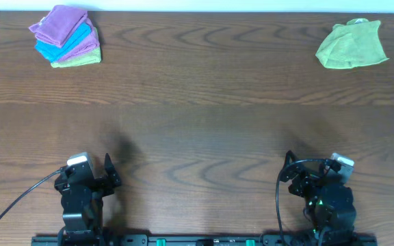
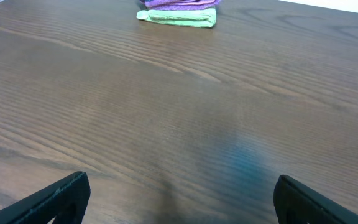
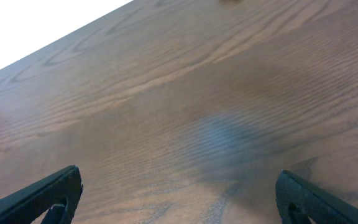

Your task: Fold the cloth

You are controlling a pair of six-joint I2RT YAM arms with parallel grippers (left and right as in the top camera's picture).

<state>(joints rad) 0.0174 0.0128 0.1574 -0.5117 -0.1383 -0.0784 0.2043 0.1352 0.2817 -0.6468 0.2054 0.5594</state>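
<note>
Wood grain, dark brown, fills both wrist views, where the left gripper (image 2: 180,198) and right gripper (image 3: 179,190) stand spread wide over the table (image 1: 204,130), pinching nothing. Open tabletop stretches ahead of them. Only the overhead view shows the far edge whole: upper left, the cloth (image 1: 61,22) tops a folded stack (image 1: 60,48); upper right, 1 crumpled green cloth (image 1: 351,45).

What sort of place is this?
Probably a lab test bench: a wood-grain table, a left arm and right arm fixed at its near edge, plus a stack of folded cloths and one crumpled green cloth staged at the far edge.
</note>
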